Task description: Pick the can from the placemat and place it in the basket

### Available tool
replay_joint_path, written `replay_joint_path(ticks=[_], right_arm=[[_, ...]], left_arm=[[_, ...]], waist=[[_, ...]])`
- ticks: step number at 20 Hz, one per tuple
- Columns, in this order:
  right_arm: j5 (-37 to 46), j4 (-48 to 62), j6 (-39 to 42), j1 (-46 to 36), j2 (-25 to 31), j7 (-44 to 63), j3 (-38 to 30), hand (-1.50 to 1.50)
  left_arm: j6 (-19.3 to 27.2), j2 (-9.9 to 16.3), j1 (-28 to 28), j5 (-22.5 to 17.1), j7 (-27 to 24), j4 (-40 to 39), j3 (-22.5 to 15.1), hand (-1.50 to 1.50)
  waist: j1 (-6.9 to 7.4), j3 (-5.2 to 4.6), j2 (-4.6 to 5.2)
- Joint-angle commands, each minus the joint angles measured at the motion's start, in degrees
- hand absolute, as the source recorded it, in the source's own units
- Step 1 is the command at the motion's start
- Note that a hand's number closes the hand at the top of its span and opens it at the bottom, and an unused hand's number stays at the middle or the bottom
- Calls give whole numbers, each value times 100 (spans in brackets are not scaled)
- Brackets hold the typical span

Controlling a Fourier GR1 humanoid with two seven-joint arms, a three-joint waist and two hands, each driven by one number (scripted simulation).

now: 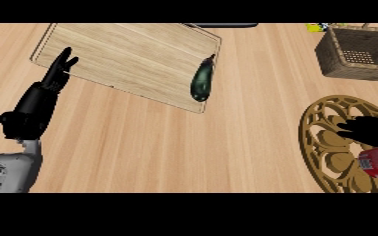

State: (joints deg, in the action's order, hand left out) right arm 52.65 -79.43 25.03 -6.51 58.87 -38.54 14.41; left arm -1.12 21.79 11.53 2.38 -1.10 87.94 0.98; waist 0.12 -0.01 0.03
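A red can (370,161) shows at the right edge, on the round brown openwork placemat (325,145). My right hand (362,130) is a black shape just above the can in the picture, over the placemat and partly cut off by the right edge. Whether it touches the can cannot be made out. The dark wicker basket (351,52) stands at the far right of the counter, beyond the placemat. My left hand (55,75) rests open at the left, fingers up, over the corner of a wooden board.
A pale wooden cutting board (133,55) lies at the back left with a dark green, elongated vegetable (201,80) near its right edge. A dark flat object (221,25) and a small yellow-green item (316,27) sit at the far edge.
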Motion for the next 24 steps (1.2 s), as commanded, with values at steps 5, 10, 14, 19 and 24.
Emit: replay_joint_path(ticks=[5, 10, 14, 19, 24], right_arm=[[503, 767, -323, 12, -327, -572, -122, -150], [511, 734, 202, -212, -801, -137, 12, 150], [724, 717, -41, -336, -765, -363, 11, 150], [802, 1008, -667, -231, -842, -781, 8, 150], [350, 2429, -1125, -761, -514, -846, -1130, 150]], left_arm=[[-81, -252, -206, 204, 232, 476, -95, 0], [-206, -161, -39, 135, 225, 331, 165, 0], [-248, -217, 175, 217, 70, -87, 238, 0], [-90, -484, -164, 360, 258, 474, 6, 0], [-254, -330, -48, 305, 21, 211, 126, 0]], waist=[[14, 3, -5], [19, 2, -2], [-7, 1, 1], [11, 3, -6], [143, 24, 75]])
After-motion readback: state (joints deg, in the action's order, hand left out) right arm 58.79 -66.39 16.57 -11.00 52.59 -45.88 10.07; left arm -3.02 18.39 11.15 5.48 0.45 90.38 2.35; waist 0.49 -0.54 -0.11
